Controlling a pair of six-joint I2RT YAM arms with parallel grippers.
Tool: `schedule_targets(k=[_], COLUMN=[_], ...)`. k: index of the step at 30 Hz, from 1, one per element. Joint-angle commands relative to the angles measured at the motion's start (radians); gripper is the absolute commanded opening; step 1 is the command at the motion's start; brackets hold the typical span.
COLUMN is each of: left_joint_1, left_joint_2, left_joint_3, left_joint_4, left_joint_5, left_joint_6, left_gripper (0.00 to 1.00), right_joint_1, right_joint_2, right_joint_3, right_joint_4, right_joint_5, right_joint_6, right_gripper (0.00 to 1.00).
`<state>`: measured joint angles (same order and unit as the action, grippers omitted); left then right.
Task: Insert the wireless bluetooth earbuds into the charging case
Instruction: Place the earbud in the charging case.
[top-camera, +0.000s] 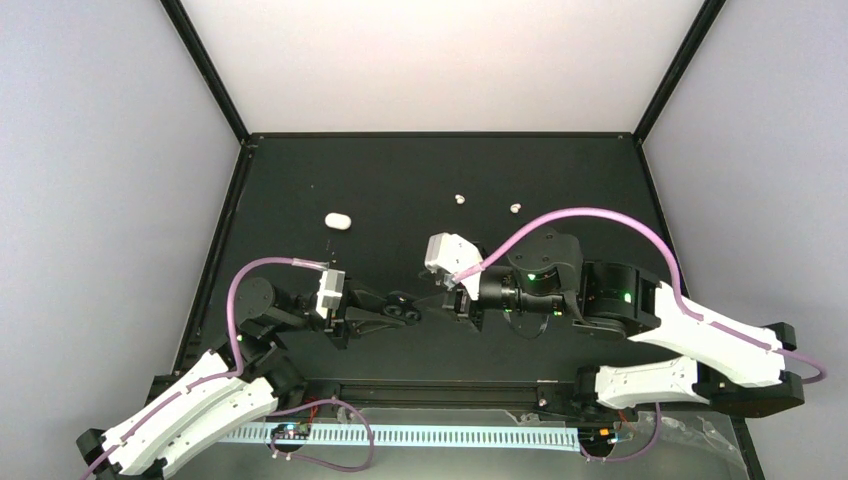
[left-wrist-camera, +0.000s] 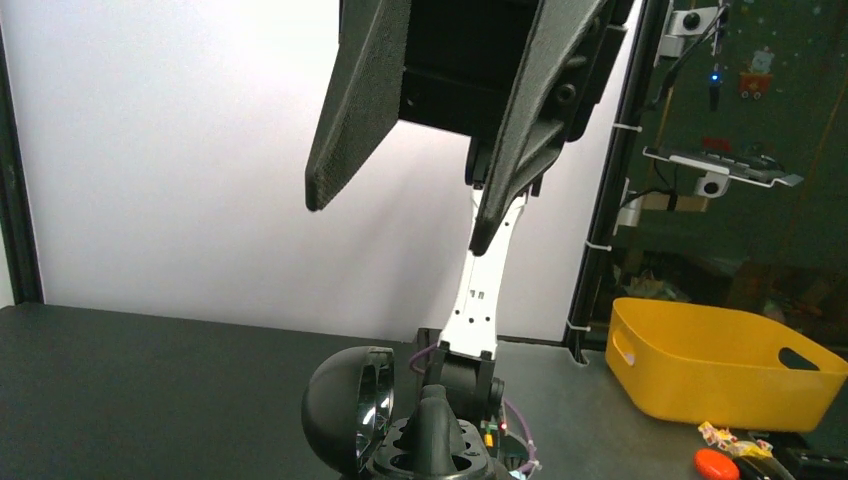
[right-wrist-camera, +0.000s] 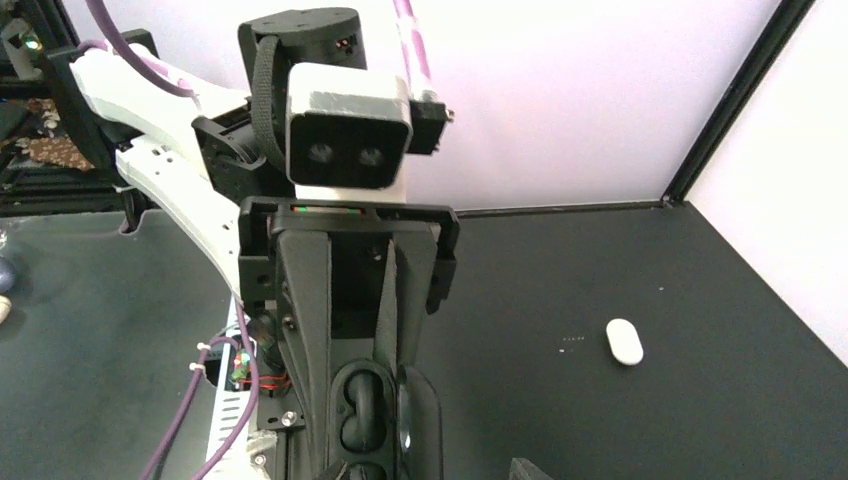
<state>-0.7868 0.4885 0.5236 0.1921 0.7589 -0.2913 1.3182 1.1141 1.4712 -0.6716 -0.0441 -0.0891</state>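
Observation:
A black charging case (right-wrist-camera: 385, 410) with its lid (left-wrist-camera: 345, 410) swung open sits in my left gripper (left-wrist-camera: 435, 465), which is shut on it; this gripper also shows in the top view (top-camera: 403, 309). A dark rounded shape lies in the case's wells; I cannot tell whether it is an earbud. My right gripper (left-wrist-camera: 400, 220) is open and empty, its fingers spread just above and facing the case, and it shows in the top view (top-camera: 447, 299). Two white earbuds (top-camera: 459, 199) (top-camera: 515, 208) lie loose at the far middle. The black earbuds are not clearly visible.
A white oval closed case (top-camera: 338, 221) lies at the far left of the mat, also in the right wrist view (right-wrist-camera: 624, 341). A yellow bin (left-wrist-camera: 720, 360) and an orange object (left-wrist-camera: 715, 463) sit beyond the table's edge. Black enclosure posts frame the white walls.

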Motion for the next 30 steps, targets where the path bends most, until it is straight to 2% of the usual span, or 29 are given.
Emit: schedule_targets(k=[1, 10, 30], left_joint_1=[-0.007, -0.006, -0.006], left_joint_2=[-0.019, -0.020, -0.029], left_joint_3=[0.030, 0.035, 0.036], left_joint_4=[0.042, 0.079, 0.085], left_joint_5=[0.005, 0.014, 0.017], left_joint_6=[-0.014, -0.044, -0.051], left_gripper=[0.02, 0.02, 0.02], right_joint_1=[0.005, 0.005, 0.005], right_joint_2=[-0.031, -0.039, -0.016], right_joint_3=[-0.052, -0.088, -0.092], right_joint_4=[0.033, 0.050, 0.046], right_joint_5=[0.058, 0.056, 0.087], right_joint_6=[0.024, 0.042, 0.047], right_gripper=[0.42, 0.53, 0.55])
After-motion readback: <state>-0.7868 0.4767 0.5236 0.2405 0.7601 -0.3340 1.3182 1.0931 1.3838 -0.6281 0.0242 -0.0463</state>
